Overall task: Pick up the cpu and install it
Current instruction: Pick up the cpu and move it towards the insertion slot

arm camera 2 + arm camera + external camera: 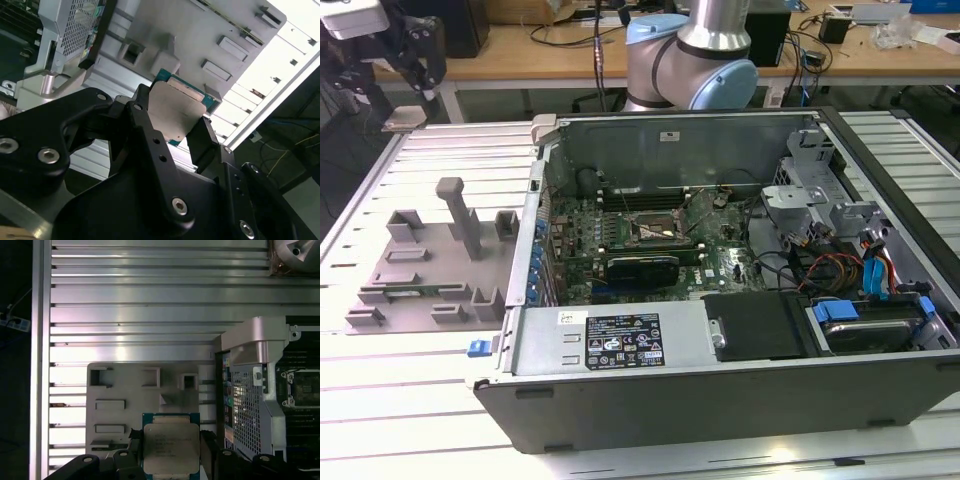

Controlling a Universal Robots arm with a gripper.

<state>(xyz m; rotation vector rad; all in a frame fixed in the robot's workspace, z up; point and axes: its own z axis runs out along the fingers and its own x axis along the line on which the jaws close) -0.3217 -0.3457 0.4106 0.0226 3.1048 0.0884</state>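
In the first wrist view, the cpu (171,447) is seen clamped between the two fingers of the end effector (171,450), which is closed down to the chip's width and grips it by two opposite edges. The silver top is thereby left uncovered and the chip is kept flat, presumably so that its contact side goes untouched and it can be laid level. In the second wrist view the same hold is shown, with the cpu (176,111) between the dark fingers (142,107) and the grey fixture tray (200,35) behind it. The chip appears to be held above the tray rather than resting in it. The tray lies on the slatted bench (410,390) just beside the open computer case (720,345), whose motherboard socket (655,232) is exposed.
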